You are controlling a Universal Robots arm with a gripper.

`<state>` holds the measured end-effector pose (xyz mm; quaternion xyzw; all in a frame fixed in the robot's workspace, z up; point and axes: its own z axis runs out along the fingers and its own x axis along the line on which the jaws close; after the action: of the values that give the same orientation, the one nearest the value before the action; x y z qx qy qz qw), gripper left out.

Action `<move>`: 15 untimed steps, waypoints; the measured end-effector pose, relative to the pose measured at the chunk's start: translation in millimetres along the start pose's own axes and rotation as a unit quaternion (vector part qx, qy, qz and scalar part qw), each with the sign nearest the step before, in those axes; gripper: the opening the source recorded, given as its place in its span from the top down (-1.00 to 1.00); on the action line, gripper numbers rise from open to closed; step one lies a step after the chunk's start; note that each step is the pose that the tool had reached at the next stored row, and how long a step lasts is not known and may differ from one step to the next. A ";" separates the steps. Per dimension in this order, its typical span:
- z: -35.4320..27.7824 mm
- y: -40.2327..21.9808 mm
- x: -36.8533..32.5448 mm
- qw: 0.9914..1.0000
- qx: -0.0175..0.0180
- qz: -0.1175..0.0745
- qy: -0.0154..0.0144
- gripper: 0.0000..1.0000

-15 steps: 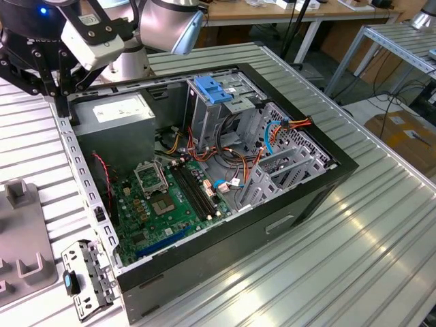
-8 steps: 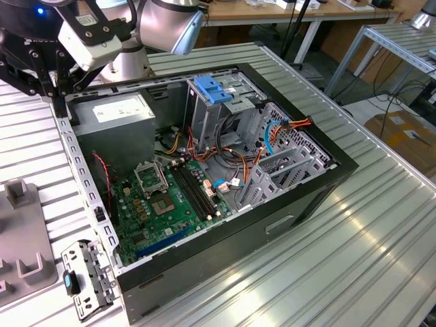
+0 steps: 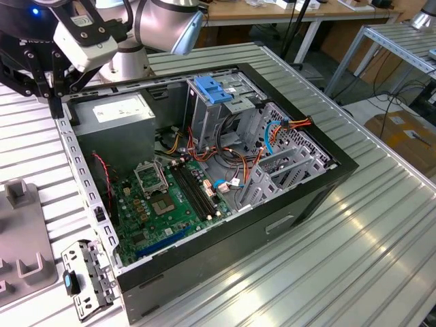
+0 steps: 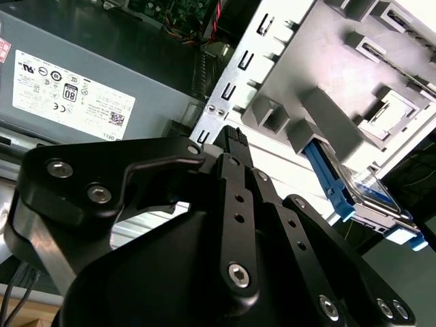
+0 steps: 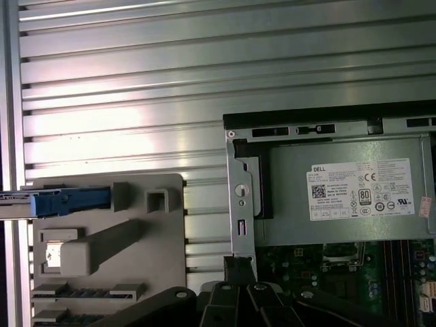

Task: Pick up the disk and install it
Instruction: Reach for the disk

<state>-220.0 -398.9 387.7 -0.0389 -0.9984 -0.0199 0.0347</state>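
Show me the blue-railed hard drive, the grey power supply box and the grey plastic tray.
Blue-railed hard drive (image 4: pixel 368 193): second wrist view, top face.
Grey power supply box (image 5: pixel 361 192): first wrist view, white label.
Grey plastic tray (image 5: pixel 161 262): first wrist view, bare surface.

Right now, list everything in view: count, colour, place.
disk: one, dark with blue rails, in the grey fixture
fixture: one, grey, beside the case
computer case: one, black, open, on the table
power supply: one, grey, in a case corner
motherboard: one, green, case floor
drive cage: one, grey, blue handle, inside the case
bracket: one, perforated metal, blue clip, beside the case
table: one, ribbed aluminium
gripper: one, black, shut, empty, over the case edge
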 end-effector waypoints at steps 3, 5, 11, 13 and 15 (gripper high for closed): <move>0.2 -0.1 1.1 1.000 0.000 0.000 0.001 0.79; 0.3 -0.2 1.9 1.000 0.000 0.000 0.001 0.79; 0.6 -0.3 4.1 1.000 0.000 0.000 0.002 0.79; 0.7 -0.4 4.9 1.000 0.000 0.000 0.003 0.79; 0.8 -0.5 5.5 1.000 0.000 0.000 0.003 0.79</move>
<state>-225.6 -398.9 387.3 -0.0389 -0.9983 -0.0197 0.0377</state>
